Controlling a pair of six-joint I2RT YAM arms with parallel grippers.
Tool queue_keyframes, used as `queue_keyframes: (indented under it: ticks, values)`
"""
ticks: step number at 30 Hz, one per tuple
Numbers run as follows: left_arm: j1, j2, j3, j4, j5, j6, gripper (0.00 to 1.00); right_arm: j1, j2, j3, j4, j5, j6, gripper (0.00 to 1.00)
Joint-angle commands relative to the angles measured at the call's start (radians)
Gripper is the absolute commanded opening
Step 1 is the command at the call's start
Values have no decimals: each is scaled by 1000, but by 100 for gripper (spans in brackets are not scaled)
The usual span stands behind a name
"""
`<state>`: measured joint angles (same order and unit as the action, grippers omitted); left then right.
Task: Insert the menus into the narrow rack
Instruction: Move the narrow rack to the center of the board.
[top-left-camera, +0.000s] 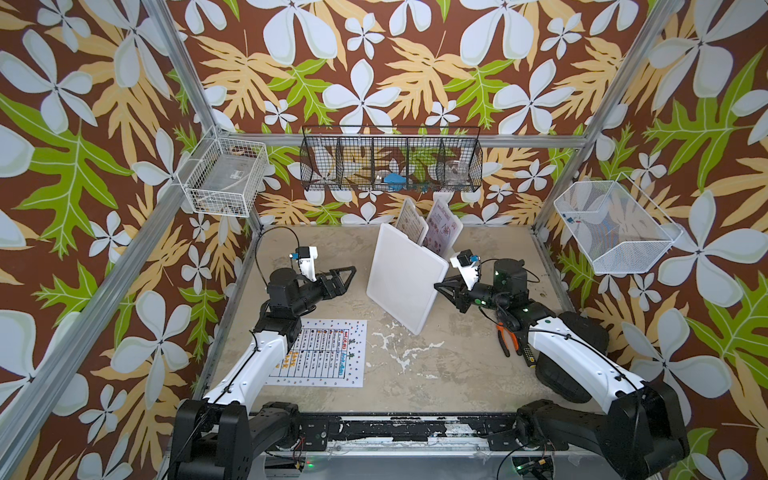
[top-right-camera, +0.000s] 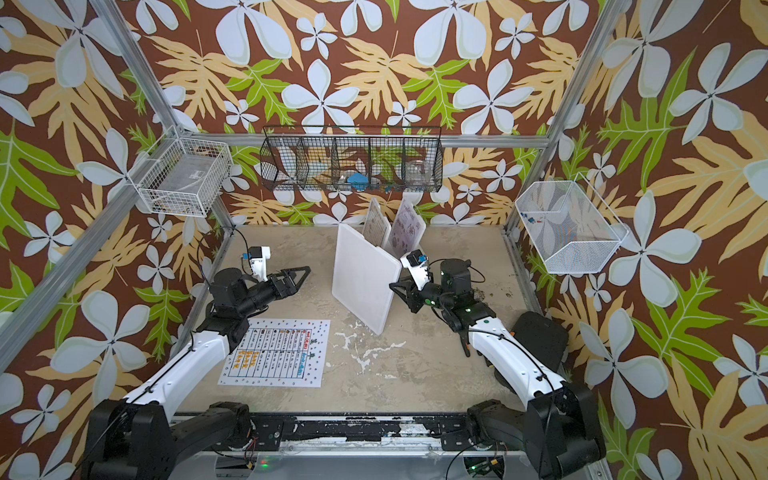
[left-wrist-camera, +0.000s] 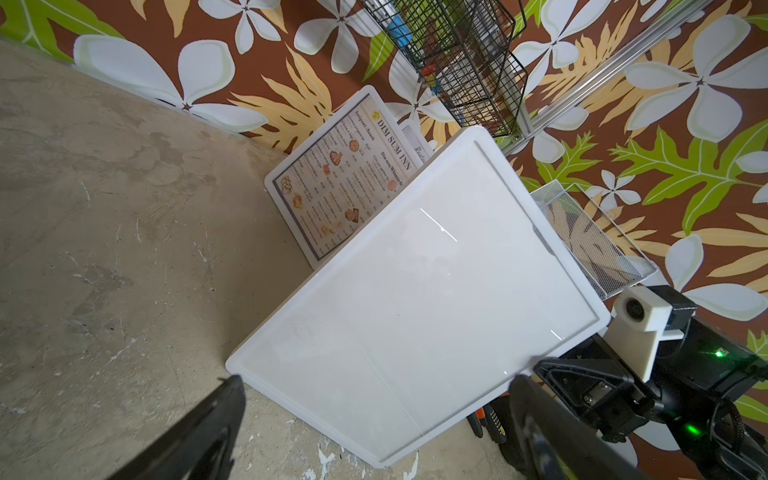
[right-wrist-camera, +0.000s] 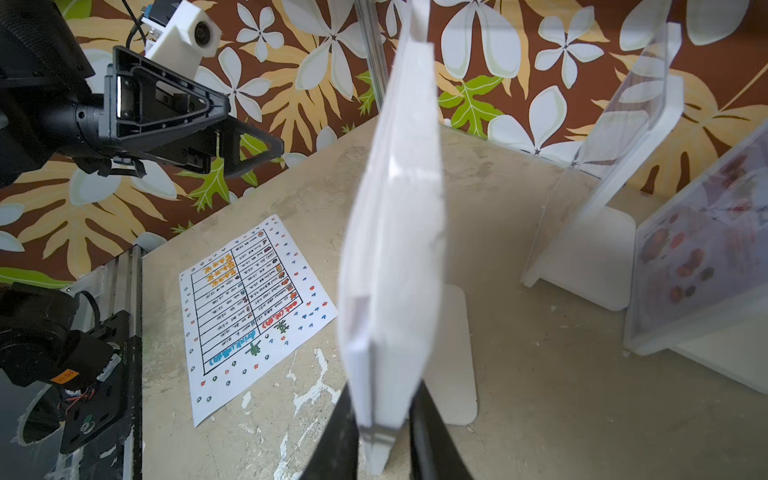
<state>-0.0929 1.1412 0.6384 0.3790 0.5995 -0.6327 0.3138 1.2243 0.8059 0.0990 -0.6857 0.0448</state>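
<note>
a: right gripper (right-wrist-camera: 382, 386)?
b: i've got it clamped on the empty stand's (top-left-camera: 401, 278) right edge, centre. left gripper (top-left-camera: 350, 279) gapes, empty, just left of it.
a: the menu?
b: dotted menu (top-left-camera: 328, 353) lies flat, near left. i reckon the stand's next: turn it to face front first.

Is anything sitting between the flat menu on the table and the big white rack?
Nothing visible. Bare table lies between the menu and the rack. The right end effector holds the rack's edge on the side away from the menu; the left arm only overhangs the menu's corner.
</note>
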Motion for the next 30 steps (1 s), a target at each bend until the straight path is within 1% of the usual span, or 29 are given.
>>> queue_keyframes:
  ticks: [1, 6, 9, 12, 14, 16, 18, 21, 23, 24, 26, 27, 29, 30]
  values:
    - [-1, 8, 9, 31, -1, 8, 100, 0, -3, 5, 6, 10, 12, 26]
    - [-4, 64, 33, 78, -3, 0, 100, 0, -40, -50, 90, 91, 120, 44]
    - [-5, 108, 57, 118, -3, -14, 100, 1, -50, -78, 126, 194, 182, 46]
    - [-14, 137, 81, 139, -3, -16, 100, -5, -63, -93, 120, 311, 223, 48]
    - [-21, 147, 90, 138, -1, -8, 100, -21, -69, -93, 103, 356, 242, 48]
    - [-29, 154, 90, 138, -1, -2, 100, -45, -74, -95, 95, 360, 260, 49]
    - [-39, 154, 82, 141, -2, 7, 100, -70, -86, -105, 104, 322, 269, 49]
    - [-68, 153, 61, 150, -10, 31, 100, -83, -107, -120, 120, 263, 262, 53]
    - [-83, 156, 47, 161, -17, 52, 100, -83, -125, -143, 145, 254, 285, 56]
    - [-85, 159, 41, 172, -14, 55, 100, -82, -133, -151, 153, 239, 289, 61]
    - [-91, 166, 31, 200, -3, 64, 100, -82, -154, -183, 177, 236, 327, 80]
    - [-96, 172, 31, 202, -5, 73, 100, -83, -166, -204, 194, 250, 349, 85]
    - [-109, 192, 34, 201, -18, 86, 100, -82, -203, -255, 237, 268, 381, 99]
    - [-114, 204, 38, 201, -24, 87, 100, -83, -221, -277, 260, 262, 377, 100]
